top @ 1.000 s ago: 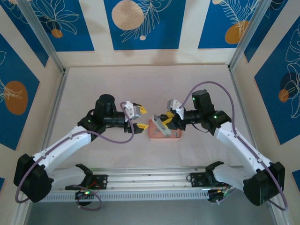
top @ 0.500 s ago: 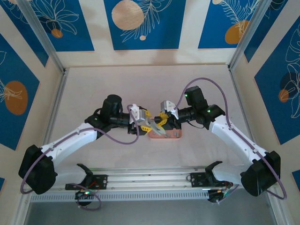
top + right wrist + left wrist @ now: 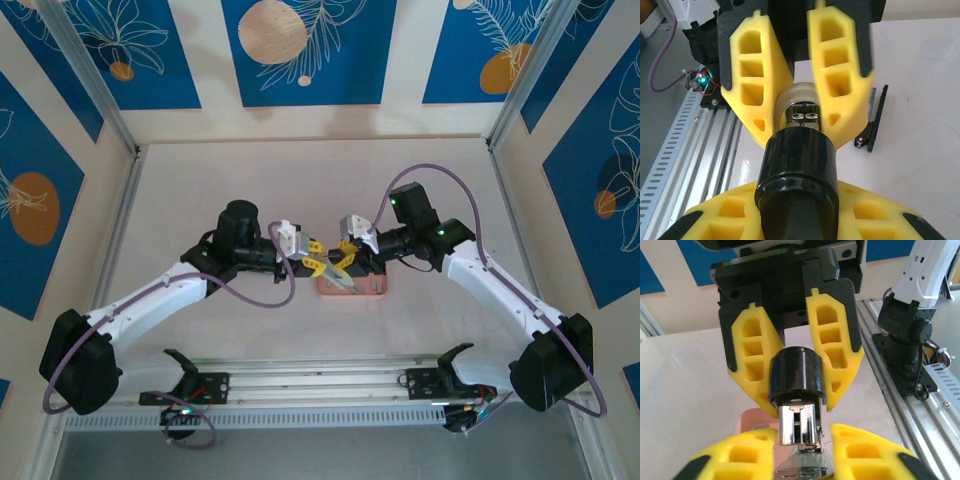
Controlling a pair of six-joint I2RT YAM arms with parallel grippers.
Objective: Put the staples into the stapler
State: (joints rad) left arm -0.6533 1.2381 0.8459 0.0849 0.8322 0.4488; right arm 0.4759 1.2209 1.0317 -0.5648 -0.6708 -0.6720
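Stapler: slim white-grey stapler with black end [image 3: 340,272], held up at the middle of the frame, just above a shallow pink tray [image 3: 372,290].
Long axis: ran from one claw across to the other, grey end left, black end right.
Left claw: left gripper [image 3: 318,266] pinched shut on the grey metal end.
Right claw: right gripper [image 3: 350,254] clamped round the black end.
Nearer arm: neither; touched by both, one at each end.
Next move: looked to need a pull apart along that same line.

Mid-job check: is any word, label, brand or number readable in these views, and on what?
No readable text.
Stapler: no brand or marking visible on the black end or metal channel.
Wall panels: leaf and circle patterns, no words.
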